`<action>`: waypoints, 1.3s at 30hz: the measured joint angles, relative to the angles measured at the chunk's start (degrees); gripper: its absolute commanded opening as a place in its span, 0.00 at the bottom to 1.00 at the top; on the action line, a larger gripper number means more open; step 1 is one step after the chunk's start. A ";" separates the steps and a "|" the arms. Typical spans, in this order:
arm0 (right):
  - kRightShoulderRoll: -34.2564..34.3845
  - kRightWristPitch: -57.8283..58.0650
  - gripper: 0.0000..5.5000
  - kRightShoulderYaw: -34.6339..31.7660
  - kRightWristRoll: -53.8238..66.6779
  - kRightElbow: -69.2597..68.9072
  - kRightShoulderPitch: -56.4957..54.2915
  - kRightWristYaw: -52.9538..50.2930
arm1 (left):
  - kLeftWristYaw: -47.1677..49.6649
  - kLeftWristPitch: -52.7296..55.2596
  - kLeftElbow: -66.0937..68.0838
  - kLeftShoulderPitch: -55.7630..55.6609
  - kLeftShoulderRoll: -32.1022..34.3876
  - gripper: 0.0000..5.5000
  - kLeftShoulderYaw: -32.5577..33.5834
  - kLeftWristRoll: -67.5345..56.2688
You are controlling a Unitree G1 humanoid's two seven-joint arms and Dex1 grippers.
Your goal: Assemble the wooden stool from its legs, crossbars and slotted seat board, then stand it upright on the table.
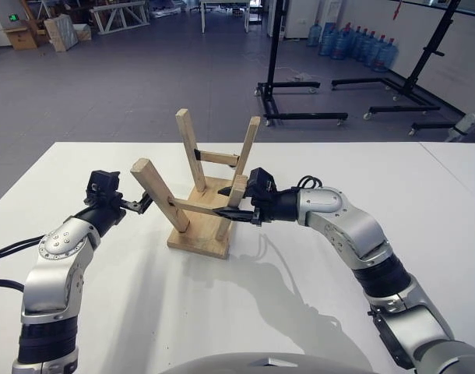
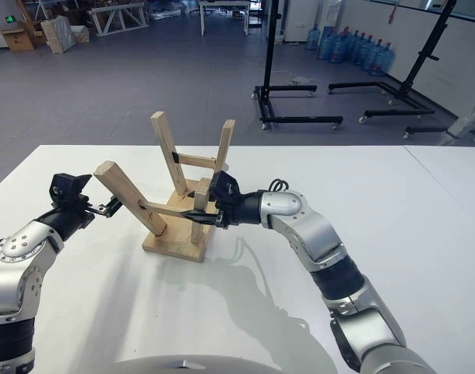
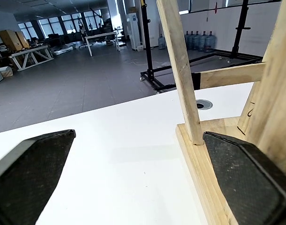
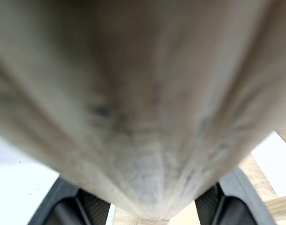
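Got the stool (image 1: 192,156) flipped, seat board (image 1: 197,242) flat on the surface (image 1: 339,171), right tool (image 1: 236,212) clamped on the leg (image 1: 224,228) at its near edge, left tool (image 1: 141,205) gaping empty beside the leaning leg (image 1: 160,195). Could pop that joint if shoved.

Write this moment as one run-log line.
stool inverted on table | left pincer open beside near-left leg | right pincer shut on near-right leg

stool (image 1: 198,240) was pale natural wood, dark bands at crossbar (image 1: 218,158) ends. table (image 1: 354,175) was plain white. left end effector (image 1: 141,205) and right end effector (image 1: 226,212) were black, pads (image 3: 244,180) fine-textured.
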 measured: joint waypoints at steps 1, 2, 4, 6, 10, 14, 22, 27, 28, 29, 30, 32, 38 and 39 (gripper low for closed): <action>0.00 0.00 0.37 0.00 0.00 0.00 0.01 0.00 | 0.02 -0.01 0.02 0.00 -0.10 0.91 0.06 0.00; 0.01 0.00 0.37 0.00 -0.01 0.02 0.02 0.00 | 0.02 -0.02 0.08 0.00 -0.15 0.91 0.11 -0.03; 0.03 0.00 0.37 -0.02 0.00 0.05 0.14 0.00 | 0.02 -0.06 0.28 -0.01 -0.32 0.91 0.24 -0.24; 0.12 0.00 0.44 -0.10 0.02 -0.05 0.77 -0.11 | 0.02 -0.05 0.82 -0.07 -0.68 0.94 0.29 -0.52; 1.56 3.45 0.57 3.07 -0.44 3.31 6.87 -1.00 | -0.06 0.08 2.87 -1.44 -1.46 0.98 0.29 -2.57; 1.85 4.34 0.69 3.58 -0.44 3.59 7.89 -0.85 | 0.17 0.11 4.22 -2.72 -1.62 0.98 0.22 -2.78; -5.04 3.48 0.77 1.88 -1.63 2.96 9.99 3.98 | 0.68 -0.70 10.67 -3.02 2.61 0.98 1.63 -0.01; -15.95 -0.96 0.77 -6.41 0.26 0.42 15.86 12.18 | -7.79 3.41 12.50 0.48 11.75 0.98 13.97 -7.79; -16.78 -2.35 0.77 -10.30 1.11 1.33 15.64 12.17 | -13.73 7.35 9.29 3.14 13.97 0.98 17.85 -14.35; -16.81 -3.53 0.77 -12.49 1.45 2.64 15.04 11.90 | -19.23 9.88 6.01 6.09 15.61 0.98 20.19 -19.59; -16.61 -4.46 0.77 -14.60 1.78 4.09 14.34 11.29 | -25.27 12.41 2.26 9.67 17.30 0.98 22.22 -24.91; -13.58 -5.16 0.77 -17.19 1.88 5.49 12.02 7.63 | -31.02 17.35 -4.26 12.40 18.68 0.98 24.95 -36.59; 0.82 -3.14 0.77 -9.10 2.65 0.16 9.62 -0.79 | -11.31 16.04 -4.78 -5.46 8.06 0.98 10.10 -35.59; 1.08 -3.02 0.77 -8.15 2.33 -0.12 9.82 -0.93 | -9.13 15.35 -3.23 -7.66 6.66 0.98 8.25 -33.97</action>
